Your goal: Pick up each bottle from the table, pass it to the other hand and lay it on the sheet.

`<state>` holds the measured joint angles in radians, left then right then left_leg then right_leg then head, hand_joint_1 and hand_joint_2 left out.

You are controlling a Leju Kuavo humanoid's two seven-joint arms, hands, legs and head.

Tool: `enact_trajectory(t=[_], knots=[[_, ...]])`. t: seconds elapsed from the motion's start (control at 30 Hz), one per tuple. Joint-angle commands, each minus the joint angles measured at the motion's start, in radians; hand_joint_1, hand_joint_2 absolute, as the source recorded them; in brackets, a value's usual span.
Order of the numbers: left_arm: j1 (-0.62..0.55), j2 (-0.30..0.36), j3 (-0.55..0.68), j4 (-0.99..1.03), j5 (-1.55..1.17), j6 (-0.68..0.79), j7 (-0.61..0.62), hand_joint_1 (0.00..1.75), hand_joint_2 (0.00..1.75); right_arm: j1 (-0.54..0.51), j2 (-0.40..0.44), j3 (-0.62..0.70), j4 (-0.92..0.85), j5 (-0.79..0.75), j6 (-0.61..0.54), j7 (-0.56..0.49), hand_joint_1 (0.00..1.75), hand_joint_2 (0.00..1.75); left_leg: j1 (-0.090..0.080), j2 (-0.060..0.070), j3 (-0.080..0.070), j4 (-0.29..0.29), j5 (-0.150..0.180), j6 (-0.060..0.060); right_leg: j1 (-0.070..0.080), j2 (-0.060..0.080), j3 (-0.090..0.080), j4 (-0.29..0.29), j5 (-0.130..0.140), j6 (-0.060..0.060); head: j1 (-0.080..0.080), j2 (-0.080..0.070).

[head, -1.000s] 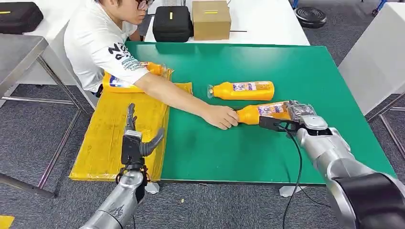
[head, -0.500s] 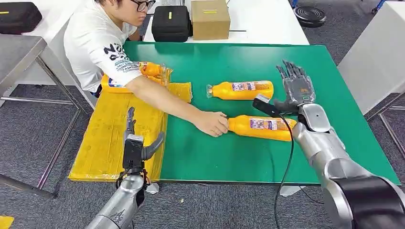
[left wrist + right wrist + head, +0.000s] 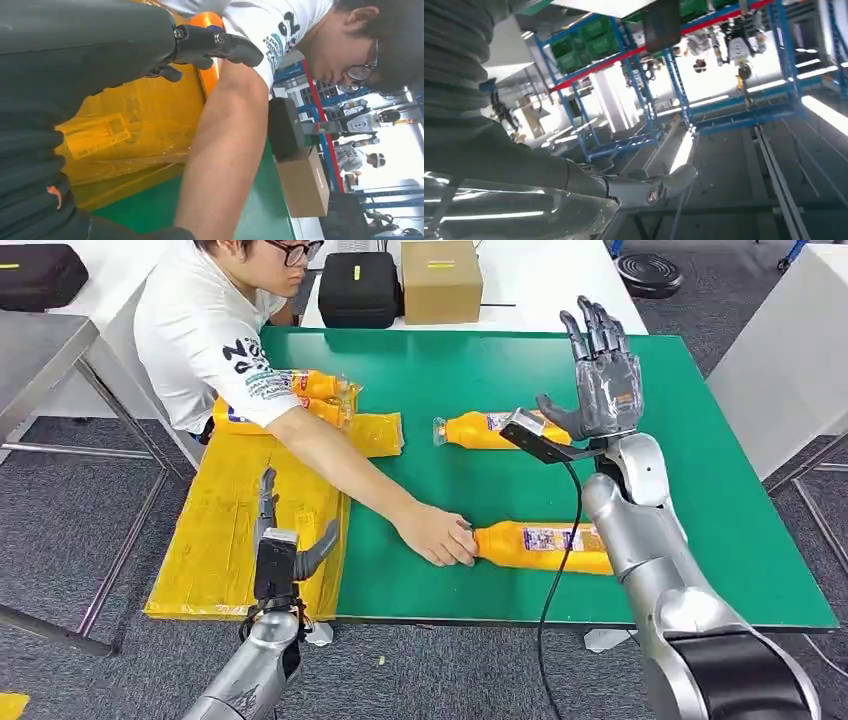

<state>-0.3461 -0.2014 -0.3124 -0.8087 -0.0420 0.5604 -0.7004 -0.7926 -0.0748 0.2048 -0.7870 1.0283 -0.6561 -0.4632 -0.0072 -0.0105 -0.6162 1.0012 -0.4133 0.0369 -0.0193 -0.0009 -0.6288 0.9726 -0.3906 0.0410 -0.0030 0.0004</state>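
Two orange bottles lie on the green table: one near the front edge, its cap end held by a person's hand, and one further back. More orange bottles lie on the yellow sheet at the table's left, behind the person's arm. My right hand is raised above the table, fingers spread, holding nothing. My left hand hovers over the yellow sheet, fingers apart and empty; the left wrist view shows its fingers next to the person's forearm.
A person in a white shirt leans in from the back left, arm stretched across the table. A black case and a cardboard box sit on the white table behind. A black cable hangs from my right wrist.
My right hand moved away from the near bottle and rose up, fingers spread. The person's hand pulled that bottle toward the table's front edge. My left hand stayed put.
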Motion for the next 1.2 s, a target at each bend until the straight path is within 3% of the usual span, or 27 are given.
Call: enact_trajectory(t=[0.03,0.13,0.17,0.57,1.2], knots=[[0.022,0.036,0.016,-0.075,-0.006,0.025,0.002,0.0,1.75,0.182,0.046,-0.029,-0.239,-0.219,0.062,-0.105,0.0,1.75,0.002,0.001,0.006,-0.001,-0.002,-0.003,0.002,0.0,0.006,-0.002,-0.002,-0.002,0.0,0.0],[0.036,0.045,0.027,-0.103,0.0,0.03,0.004,0.0,1.75,0.233,0.054,-0.026,-0.281,-0.294,0.07,-0.149,0.0,1.75,0.003,0.002,0.009,0.0,-0.005,-0.004,0.004,0.001,0.009,-0.001,-0.004,-0.003,0.0,0.0],[0.041,0.046,0.03,-0.113,-0.004,0.034,0.007,0.0,1.75,0.243,0.059,-0.024,-0.289,-0.321,0.087,-0.149,0.0,1.75,0.002,0.001,0.004,-0.001,-0.002,-0.002,0.002,0.001,0.003,-0.001,-0.002,-0.002,0.0,0.0],[0.041,0.043,0.037,-0.108,-0.015,0.034,0.017,0.0,1.75,0.338,0.084,-0.002,-0.407,-0.363,0.08,-0.179,0.0,1.75,0.002,0.001,0.003,-0.001,-0.003,-0.003,0.002,0.001,0.002,0.0,-0.002,-0.002,0.0,0.0],[0.036,0.041,0.044,-0.095,-0.014,0.029,0.014,0.0,1.75,0.354,0.083,0.027,-0.409,-0.378,0.066,-0.194,0.0,1.75,0.002,0.002,0.004,0.0,-0.004,-0.003,0.002,0.002,0.003,0.0,-0.002,-0.002,0.0,0.0]])
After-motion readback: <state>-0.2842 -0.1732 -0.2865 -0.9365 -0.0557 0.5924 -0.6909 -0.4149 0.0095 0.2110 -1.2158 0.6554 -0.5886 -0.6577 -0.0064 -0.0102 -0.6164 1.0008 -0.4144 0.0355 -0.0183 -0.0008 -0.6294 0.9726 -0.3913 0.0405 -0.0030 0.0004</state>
